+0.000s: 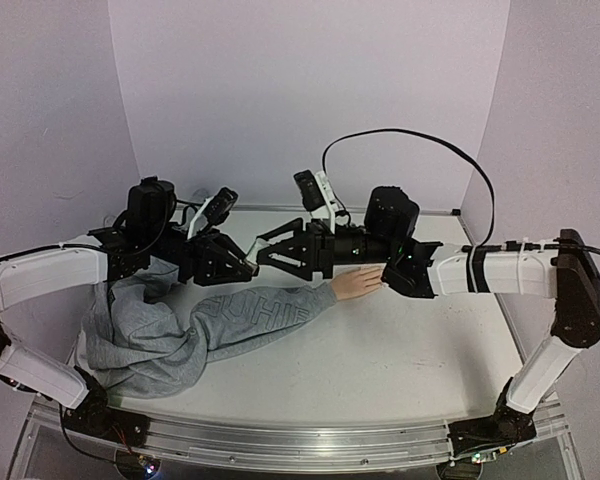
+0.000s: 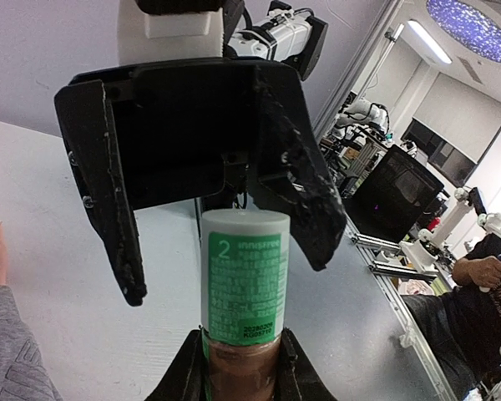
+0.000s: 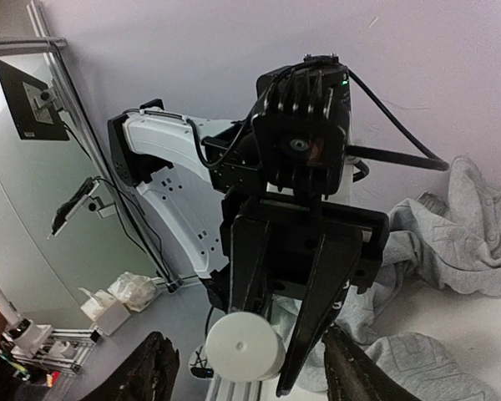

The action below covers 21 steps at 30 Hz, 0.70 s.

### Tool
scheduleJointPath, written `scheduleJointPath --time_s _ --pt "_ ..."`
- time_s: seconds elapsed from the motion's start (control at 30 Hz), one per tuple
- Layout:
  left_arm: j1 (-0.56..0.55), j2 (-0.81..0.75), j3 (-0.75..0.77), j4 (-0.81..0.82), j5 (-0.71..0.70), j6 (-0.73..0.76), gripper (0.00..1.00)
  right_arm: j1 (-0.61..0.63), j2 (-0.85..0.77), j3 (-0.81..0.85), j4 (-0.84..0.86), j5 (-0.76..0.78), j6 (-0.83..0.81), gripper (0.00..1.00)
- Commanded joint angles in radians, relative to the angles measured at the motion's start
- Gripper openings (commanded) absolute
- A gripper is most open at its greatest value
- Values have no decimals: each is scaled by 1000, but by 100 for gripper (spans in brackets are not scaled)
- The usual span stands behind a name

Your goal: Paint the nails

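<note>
The nails point(image 1: 376, 281) are too small to make out. They are sitting at the tip of the peach mannequin hand point(image 1: 357, 283), which is lying on the white table point(image 1: 400, 370) at the centre of the top view, fingers pointing right. The hand is poking out of a grey sweatshirt sleeve point(image 1: 180, 330) that is spreading toward the lower left. Just above and left of the hand, the left gripper point(image 2: 242, 359) is clamping a small bottle point(image 2: 244, 276) with a green label and a white cap point(image 3: 240, 347). The right gripper point(image 3: 250, 372) is facing it, its jaws standing wide on either side of the cap without touching it.
</note>
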Motion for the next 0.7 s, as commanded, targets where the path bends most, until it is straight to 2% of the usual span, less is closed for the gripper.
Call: scheduleJointPath --time_s 0.0,0.47,0.57,0.67 --pt "-10 -3 45 46 72 -10 0 -4 34 88 145 -69 29 53" --pt "-13 -10 41 48 40 -8 0 22 83 121 174 -112 64 28" --pt "-7 -23 34 48 -3 -1 0 33 84 110 173 -101 62 23" --pt "5 -49 20 50 -85 6 0 40 86 94 171 -76 58 11"
